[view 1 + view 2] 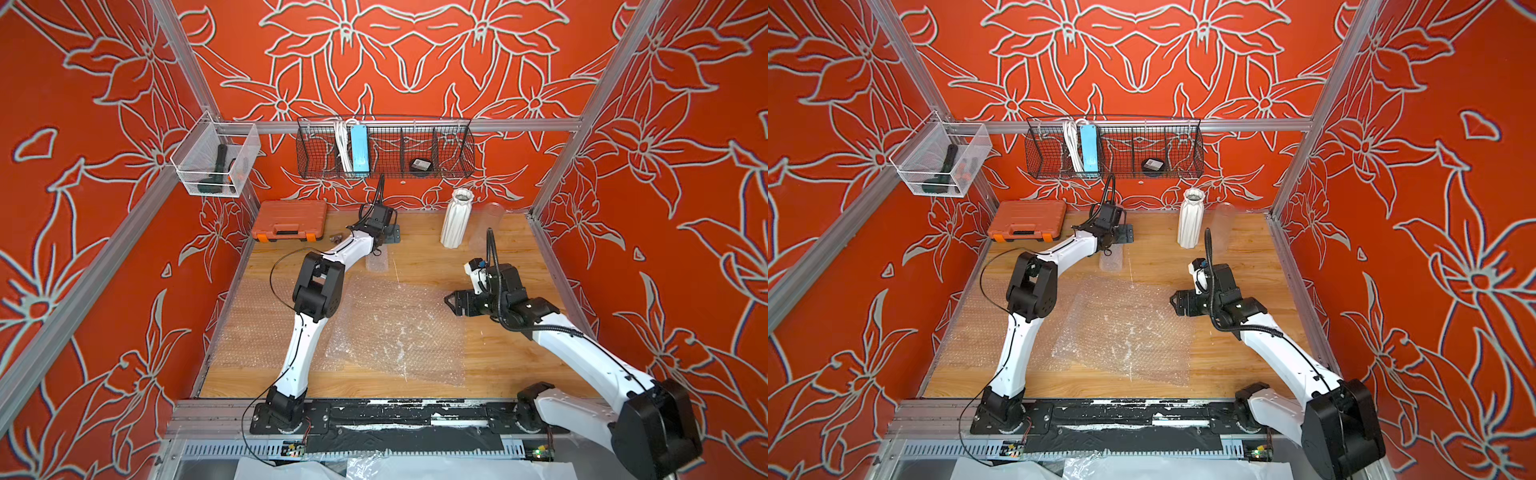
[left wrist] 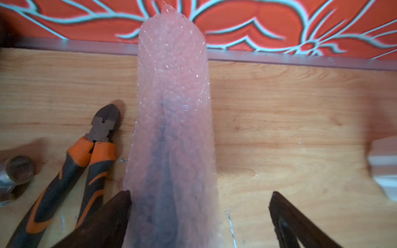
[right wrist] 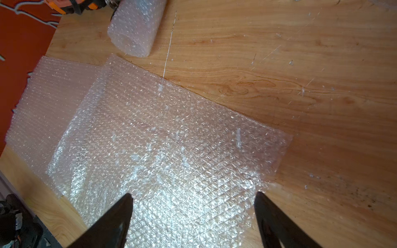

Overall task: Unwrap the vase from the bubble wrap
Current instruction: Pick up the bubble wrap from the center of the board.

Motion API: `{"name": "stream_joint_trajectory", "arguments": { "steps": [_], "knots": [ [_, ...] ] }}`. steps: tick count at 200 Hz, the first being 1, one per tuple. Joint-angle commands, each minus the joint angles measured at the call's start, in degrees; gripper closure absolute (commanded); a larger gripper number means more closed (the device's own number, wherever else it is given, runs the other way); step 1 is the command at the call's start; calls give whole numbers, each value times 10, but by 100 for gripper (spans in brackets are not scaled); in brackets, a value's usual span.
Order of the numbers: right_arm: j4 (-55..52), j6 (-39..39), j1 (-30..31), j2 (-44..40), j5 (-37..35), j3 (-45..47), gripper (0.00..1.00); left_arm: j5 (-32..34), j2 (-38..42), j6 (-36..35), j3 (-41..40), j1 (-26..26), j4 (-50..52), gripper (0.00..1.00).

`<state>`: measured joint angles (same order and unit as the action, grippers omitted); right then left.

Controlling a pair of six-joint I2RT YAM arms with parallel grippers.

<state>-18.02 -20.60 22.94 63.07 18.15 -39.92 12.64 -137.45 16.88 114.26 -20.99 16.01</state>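
The white ribbed vase (image 1: 456, 218) (image 1: 1190, 218) stands upright and bare at the back right; its edge shows in the left wrist view (image 2: 384, 167). A rolled tube of bubble wrap (image 2: 174, 128) (image 1: 378, 261) (image 3: 135, 28) lies on the table between the fingers of my left gripper (image 2: 199, 193) (image 1: 390, 235), which is open; the roll touches one finger and stands clear of the other. Flat bubble wrap sheets (image 1: 395, 328) (image 3: 171, 146) cover the table's middle and left. My right gripper (image 3: 193, 197) (image 1: 451, 301) hovers open over a sheet's right edge, holding nothing.
A faint clear tube (image 1: 489, 224) stands just right of the vase. Orange-handled pliers (image 2: 86, 154) and a metal socket (image 2: 19, 169) lie beside the roll. An orange tool case (image 1: 289, 220) sits at the back left. A wire basket (image 1: 384, 147) hangs on the back wall.
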Motion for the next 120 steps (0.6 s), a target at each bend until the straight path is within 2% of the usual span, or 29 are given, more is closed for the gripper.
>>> {"name": "stream_joint_trajectory", "arguments": {
  "steps": [1, 39, 70, 120],
  "knots": [
    [-3, -11, 6, -13, 7, 13, 11, 16, -19, -4, 29, 9, 39, 2],
    [0, -13, 6, -13, 6, 18, 11, 22, -18, -10, 22, 10, 26, 2],
    [6, -15, 7, -8, 11, 17, 11, 16, -49, -15, 54, 10, 49, 2],
    [7, -15, 7, -8, 10, 20, 11, -7, -83, -21, 85, 13, 69, 9]
  ]
}}
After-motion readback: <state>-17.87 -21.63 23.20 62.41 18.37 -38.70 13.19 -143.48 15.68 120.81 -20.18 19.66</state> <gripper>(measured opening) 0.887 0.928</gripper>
